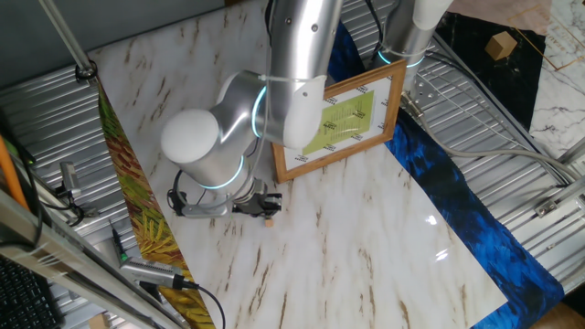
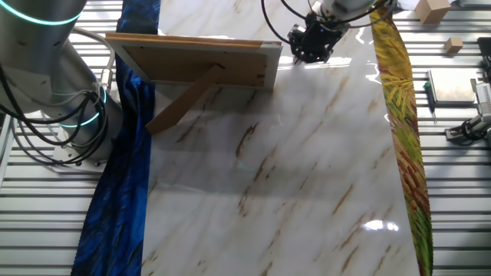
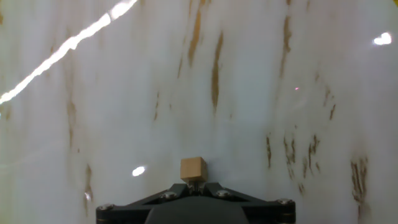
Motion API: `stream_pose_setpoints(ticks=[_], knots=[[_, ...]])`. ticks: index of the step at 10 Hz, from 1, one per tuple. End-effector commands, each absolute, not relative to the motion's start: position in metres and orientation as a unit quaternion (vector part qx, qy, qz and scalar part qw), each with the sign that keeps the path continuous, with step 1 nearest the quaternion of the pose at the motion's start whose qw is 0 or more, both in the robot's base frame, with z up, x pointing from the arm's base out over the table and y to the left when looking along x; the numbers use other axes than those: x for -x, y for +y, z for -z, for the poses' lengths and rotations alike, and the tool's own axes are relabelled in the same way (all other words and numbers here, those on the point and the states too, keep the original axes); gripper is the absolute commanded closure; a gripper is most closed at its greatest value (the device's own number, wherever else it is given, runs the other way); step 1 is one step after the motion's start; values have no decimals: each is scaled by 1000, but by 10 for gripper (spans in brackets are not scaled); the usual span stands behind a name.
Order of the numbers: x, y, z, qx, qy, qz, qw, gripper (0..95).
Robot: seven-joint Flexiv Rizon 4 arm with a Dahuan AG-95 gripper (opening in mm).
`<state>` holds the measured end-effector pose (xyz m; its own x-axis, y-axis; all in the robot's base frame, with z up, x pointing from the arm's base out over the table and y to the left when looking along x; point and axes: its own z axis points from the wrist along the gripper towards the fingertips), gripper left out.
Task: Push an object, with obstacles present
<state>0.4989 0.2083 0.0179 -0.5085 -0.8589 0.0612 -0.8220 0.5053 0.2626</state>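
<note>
The object (image 3: 193, 169) is a tiny light-wood cube lying on the white marbled tabletop. In the hand view it sits right against the tips of my gripper (image 3: 194, 184), whose jaws are shut together behind it. One fixed view shows the object (image 1: 270, 220) as a small tan speck just beyond the black gripper (image 1: 262, 206), low over the table. The obstacle, a light-wood picture frame (image 1: 395, 100) with a white mat and a yellow-green picture, stands propped a short way behind the gripper. From the other fixed view I see the frame's back (image 2: 192, 61) and the gripper (image 2: 311, 44) to its right; the object is hidden there.
The marbled board (image 1: 366, 247) lies over a blue cloth (image 1: 457, 192) and a yellow-green leafy cloth (image 1: 137, 210). Metal slats (image 2: 54, 199) surround it. A tan cardboard box (image 1: 500, 44) and small tools (image 2: 449, 88) lie off the board. The robot base (image 2: 46, 69) stands beside the frame.
</note>
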Motion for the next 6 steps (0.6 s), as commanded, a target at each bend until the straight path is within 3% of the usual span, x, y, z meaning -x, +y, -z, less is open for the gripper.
stream_pose_setpoints(ticks=[1, 6], knots=[[-500, 215, -16, -484, -864, 103, 90, 950], [-501, 255, -12, -459, -877, 113, 82, 950]])
